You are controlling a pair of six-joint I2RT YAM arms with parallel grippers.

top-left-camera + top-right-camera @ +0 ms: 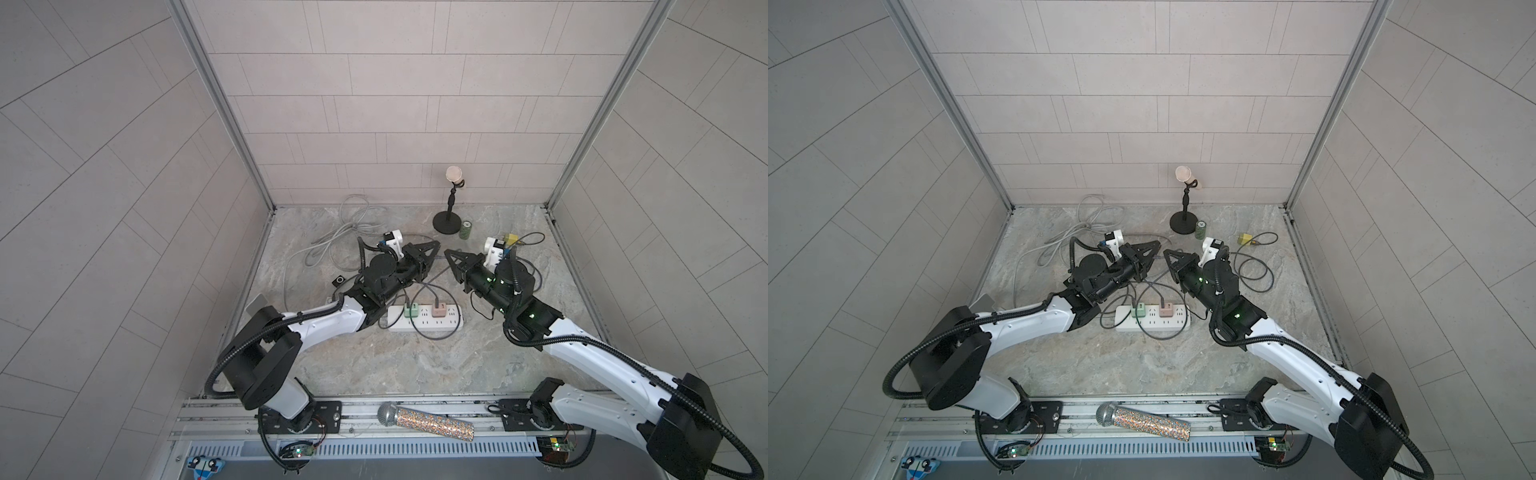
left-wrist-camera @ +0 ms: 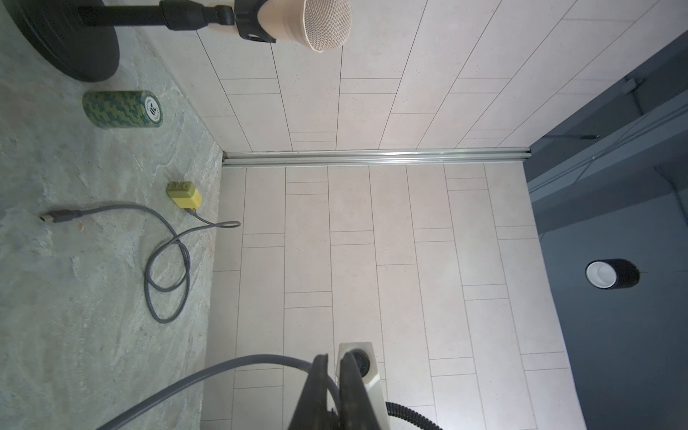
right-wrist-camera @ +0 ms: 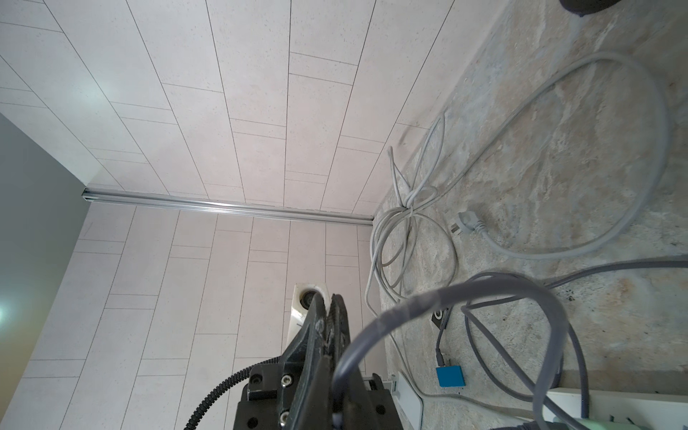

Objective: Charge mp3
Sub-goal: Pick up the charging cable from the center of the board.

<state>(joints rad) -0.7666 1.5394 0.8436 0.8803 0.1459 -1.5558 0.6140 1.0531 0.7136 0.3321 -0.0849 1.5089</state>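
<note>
Left end effector [image 1: 436,245] and right end effector [image 1: 448,252] each pinch grey cable [image 2: 223,368]; the mp3 [image 1: 339,279] lies on the table [image 1: 374,365] behind the left one.

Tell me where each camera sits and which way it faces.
Both top views: overhead, front, looking down at the marble table, power strip; both arms show.
Left wrist: on left arm, facing beige microphone, yellow charger; left gripper shows.
Right wrist: on right arm, facing coiled white cord; right gripper shows.
Shared: both wrist views show the grey cable.
</note>
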